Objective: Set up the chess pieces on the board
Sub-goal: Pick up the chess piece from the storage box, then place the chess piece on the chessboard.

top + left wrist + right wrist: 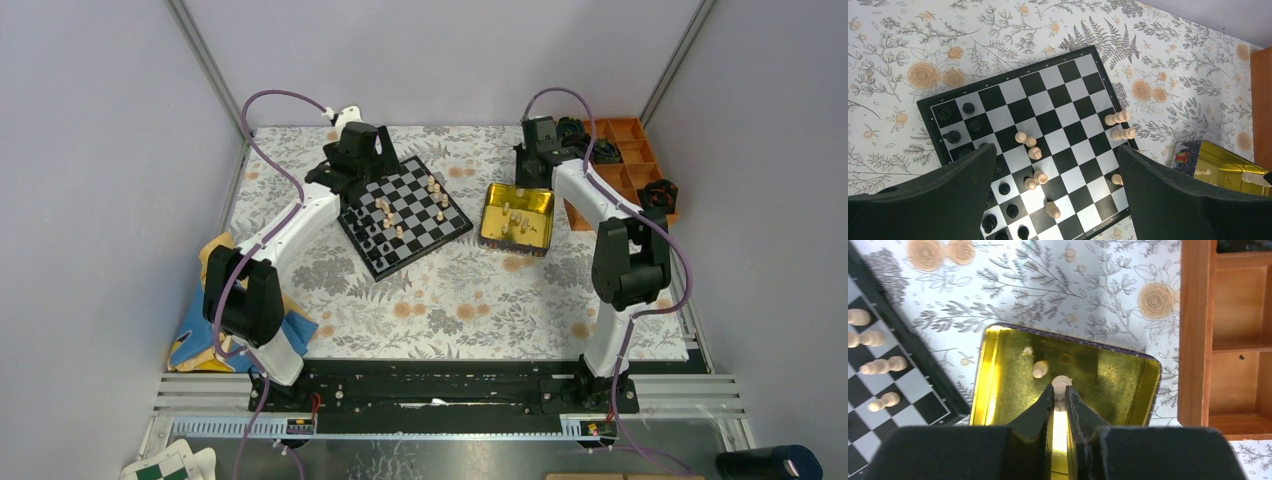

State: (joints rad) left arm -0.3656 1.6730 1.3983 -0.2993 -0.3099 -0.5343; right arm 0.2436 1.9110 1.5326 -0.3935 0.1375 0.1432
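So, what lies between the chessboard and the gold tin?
Only bare flowered cloth: the top view shows nothing else between the chessboard and the gold tin.

We find the left gripper (1054,155) with its jaws spread above the board (1048,120); chess pieces (1034,153) stand on it between and ahead of the fingers. The right gripper (1060,390) hangs over the tin (1108,375), a single piece (1062,382) nipped between its tips. A second piece (1040,369) lies in the tin just left of them. The board lies farther left, the tray (1193,340) to the right.

Left hand (1055,148) spread wide, right hand (1060,391) pinched nearly closed
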